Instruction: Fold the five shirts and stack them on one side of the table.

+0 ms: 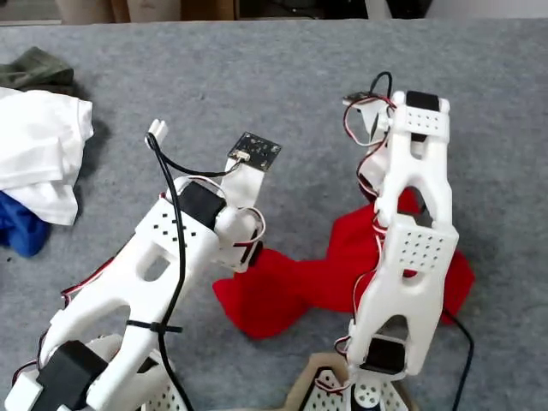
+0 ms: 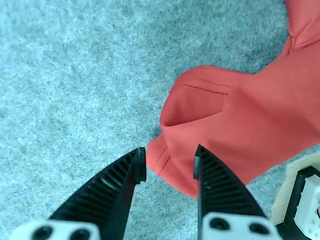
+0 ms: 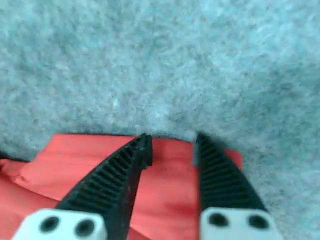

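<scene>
A red shirt (image 1: 287, 295) lies crumpled on the grey felt table, near the front, under both arms. In the left wrist view my left gripper (image 2: 170, 162) is open, its black fingertips straddling a hemmed corner of the red shirt (image 2: 235, 120) just above the cloth. My right gripper (image 3: 171, 147) is also open, its tips at the far edge of the red shirt (image 3: 165, 190), where cloth meets felt. From above, the left arm (image 1: 184, 244) comes in from the front left and the right arm (image 1: 411, 231) stretches over the shirt's right part.
A white shirt (image 1: 38, 145), a blue shirt (image 1: 21, 227) and an olive shirt (image 1: 34, 68) lie heaped at the table's left edge. A wooden base plate (image 1: 312, 385) sits at the front between the arms. Bare felt (image 1: 257, 77) spreads behind the arms.
</scene>
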`<state>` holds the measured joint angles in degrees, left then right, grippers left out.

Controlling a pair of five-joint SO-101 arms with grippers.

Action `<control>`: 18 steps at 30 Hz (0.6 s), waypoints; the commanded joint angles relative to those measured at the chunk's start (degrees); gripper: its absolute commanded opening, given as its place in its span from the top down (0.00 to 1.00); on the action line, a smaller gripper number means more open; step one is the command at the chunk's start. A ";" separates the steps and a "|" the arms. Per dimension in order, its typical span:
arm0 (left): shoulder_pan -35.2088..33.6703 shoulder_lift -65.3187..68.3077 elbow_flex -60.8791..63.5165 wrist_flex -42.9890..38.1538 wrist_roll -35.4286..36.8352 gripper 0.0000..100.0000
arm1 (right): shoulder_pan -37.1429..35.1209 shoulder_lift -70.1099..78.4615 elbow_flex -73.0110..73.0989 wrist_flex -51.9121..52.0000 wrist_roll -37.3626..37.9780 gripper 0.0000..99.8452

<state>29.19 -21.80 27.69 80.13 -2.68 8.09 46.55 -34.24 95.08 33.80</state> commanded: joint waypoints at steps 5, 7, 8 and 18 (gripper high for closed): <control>-0.26 -0.84 -2.64 -0.18 -0.62 0.83 | 0.84 -0.31 -2.33 1.49 -0.53 0.97; -0.35 -0.84 -2.46 -0.18 -0.62 0.83 | 1.98 -0.57 -2.77 2.02 -0.53 0.97; -0.35 -0.84 -2.02 -0.18 -0.62 0.83 | 2.59 -1.10 -2.95 2.55 -0.53 0.97; -0.09 -0.92 -0.88 -0.18 -0.62 0.83 | 5.93 -6.46 -3.47 6.68 -0.26 0.77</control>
<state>29.27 -21.80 27.69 80.13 -2.68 13.19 44.70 -35.82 100.70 33.80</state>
